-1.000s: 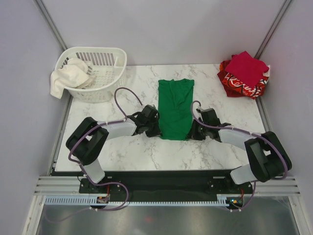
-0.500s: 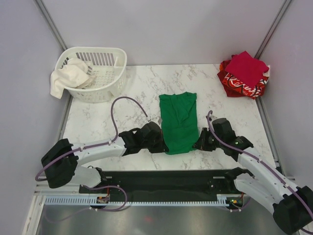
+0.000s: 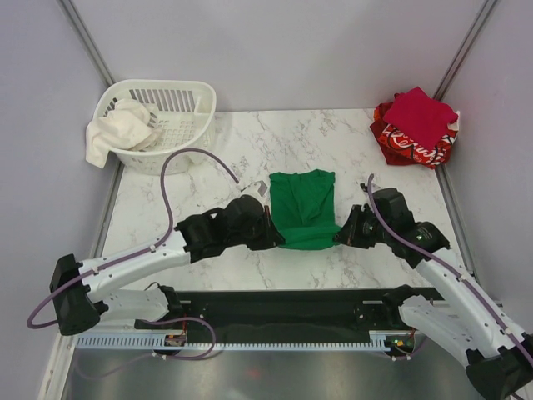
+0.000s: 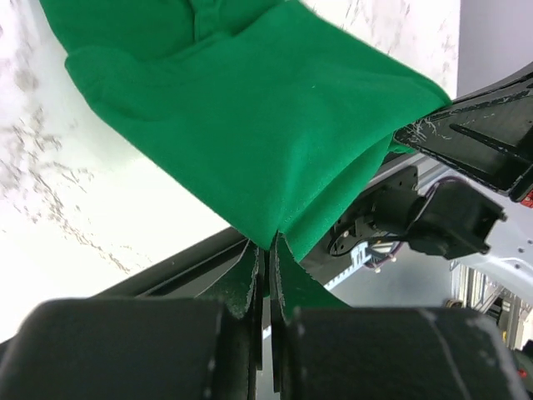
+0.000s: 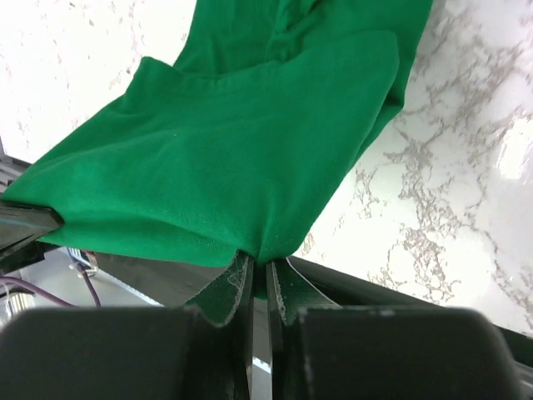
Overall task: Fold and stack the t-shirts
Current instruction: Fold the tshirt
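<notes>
The bright green t-shirt lies in the middle of the marble table, its near hem lifted off the surface. My left gripper is shut on the hem's left corner, as the left wrist view shows. My right gripper is shut on the hem's right corner, as the right wrist view shows. The green cloth hangs stretched between both grippers, and also fills the right wrist view. The crimson t-shirt lies folded on top of the red printed t-shirt at the far right corner.
A white slatted basket stands at the far left with a white cloth hanging over its rim. The black front rail runs along the table's near edge between the arm bases.
Both grippers have lifted the green shirt's near hem and carried it up and toward the table's front edge. The shirt now looks shorter.
</notes>
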Available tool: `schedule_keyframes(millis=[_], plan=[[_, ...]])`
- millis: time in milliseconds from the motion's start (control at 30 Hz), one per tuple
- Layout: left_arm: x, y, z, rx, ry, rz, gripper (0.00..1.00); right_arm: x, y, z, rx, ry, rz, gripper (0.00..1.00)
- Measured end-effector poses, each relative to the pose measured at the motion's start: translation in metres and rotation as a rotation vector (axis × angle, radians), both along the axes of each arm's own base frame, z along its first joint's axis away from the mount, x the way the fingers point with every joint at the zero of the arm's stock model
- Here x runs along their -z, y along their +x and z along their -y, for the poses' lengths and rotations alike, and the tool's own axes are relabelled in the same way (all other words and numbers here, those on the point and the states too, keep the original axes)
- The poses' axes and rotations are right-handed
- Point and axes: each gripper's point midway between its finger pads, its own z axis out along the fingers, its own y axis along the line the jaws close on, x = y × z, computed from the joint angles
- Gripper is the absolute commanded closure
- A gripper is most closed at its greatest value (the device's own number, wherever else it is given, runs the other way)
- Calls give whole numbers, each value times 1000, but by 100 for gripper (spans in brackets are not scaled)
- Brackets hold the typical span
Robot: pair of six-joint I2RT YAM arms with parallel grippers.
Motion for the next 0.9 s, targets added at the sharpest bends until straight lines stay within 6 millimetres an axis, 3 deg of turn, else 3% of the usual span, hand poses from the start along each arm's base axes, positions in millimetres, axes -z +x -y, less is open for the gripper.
schedule_keyframes(millis=[167,333,600,900], plan=[[-24,30,-5,-42,0,40,98,-25,25,-3,17,-40,34,100],[-26,67,-11,-75,27,31,98,-39,55,-6,21,-96,59,100],[-23,120,-5,-52,43,-9,98,-28,96,-8,21,-212,33,100],[-2,160,5,-11,40,-84,97,-6,141,0,41,-270,-26,100]])
